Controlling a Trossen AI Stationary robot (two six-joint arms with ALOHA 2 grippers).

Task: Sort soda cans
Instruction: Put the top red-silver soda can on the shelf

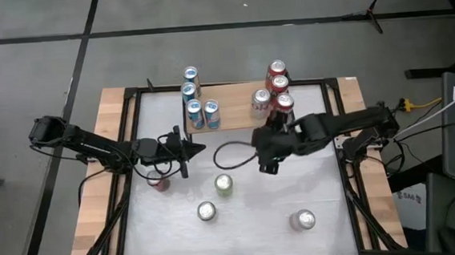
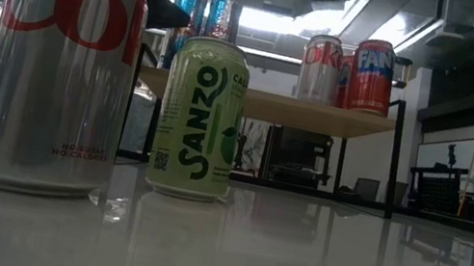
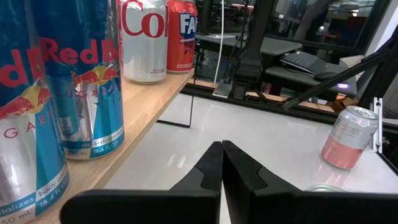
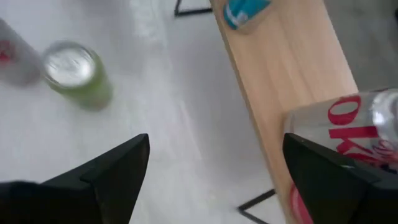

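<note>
White glossy tabletop [image 1: 250, 222] inside a black frame, wooden strips along both sides, grey floor all round. Raised wooden shelf [image 1: 234, 103] along the far edge. Dim room behind in the low view: ceiling ducts, desks, a yellow cable.

On the shelf: four blue-and-silver cans [image 1: 197, 100] toward its left end, four red and silver cans [image 1: 273, 88] toward its right. On the tabletop: pale green can [image 1: 224, 185] near the middle, silver can [image 1: 207, 212] nearer the front, another silver can [image 1: 302, 219] front right, red can [image 1: 159, 180] beside the left arm.

Left gripper [image 1: 199, 149] over the tabletop just before the blue cans, fingers [image 3: 214, 165] pressed shut, nothing between them. Right gripper [image 1: 267, 163] below the shelf's right group, fingers [image 4: 118, 168] spread wide, empty.

Black cable looped between the arms. Green can's SANZO label legible only in the low view; shelf can labels in the low view and both wrist views.
</note>
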